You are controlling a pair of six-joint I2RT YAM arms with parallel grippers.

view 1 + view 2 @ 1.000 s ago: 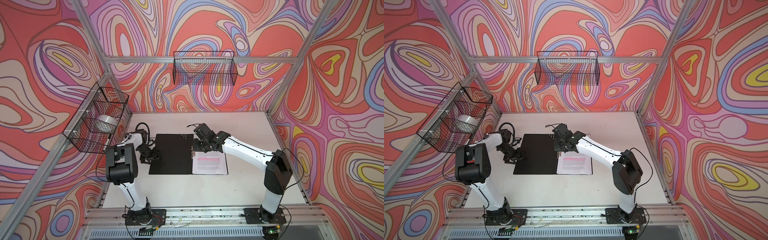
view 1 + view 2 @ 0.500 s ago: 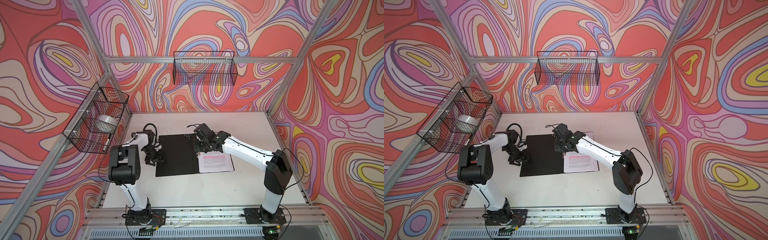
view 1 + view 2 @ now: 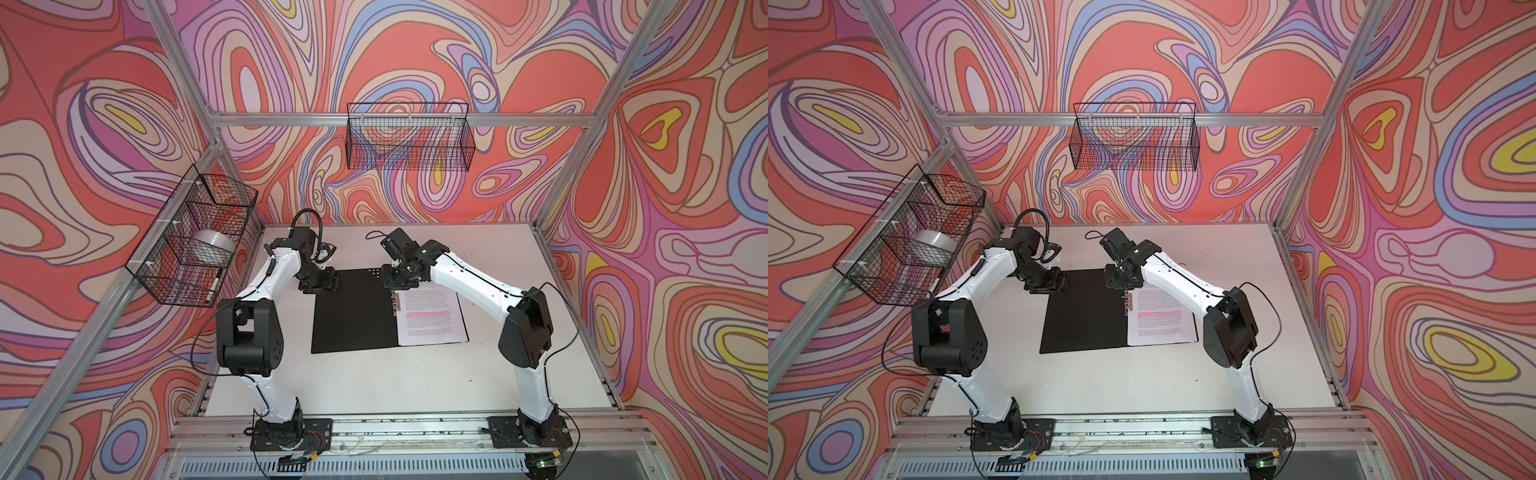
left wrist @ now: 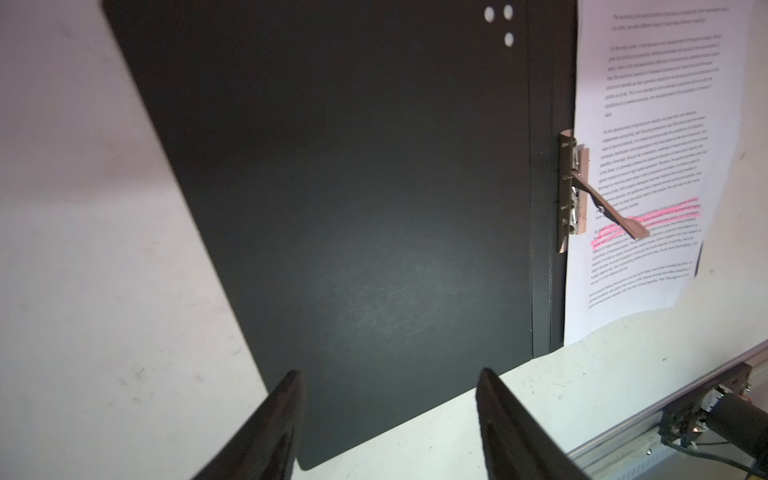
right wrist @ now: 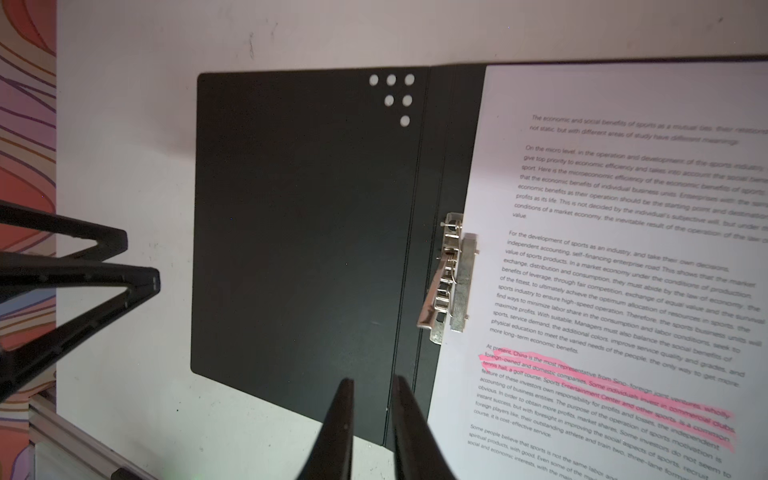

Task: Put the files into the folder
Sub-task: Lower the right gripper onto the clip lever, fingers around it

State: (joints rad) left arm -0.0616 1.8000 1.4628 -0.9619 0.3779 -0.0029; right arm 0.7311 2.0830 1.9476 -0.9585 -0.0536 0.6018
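Partly the files (image 3: 430, 316) hide the folder (image 3: 353, 316); left tool (image 4: 386, 424) gapes empty, right tool (image 5: 370, 419) narrow, empty.

top views bright, even | wrist views dim | jaws blurred

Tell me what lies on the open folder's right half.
The printed files lie there, their edge at the metal clip. The folder surface beneath them is hidden.

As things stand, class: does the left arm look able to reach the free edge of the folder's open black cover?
Probably yes. The left hand hangs open right at the top left corner of the black cover, and nothing lies on that cover. The right hand works over by the metal clip.
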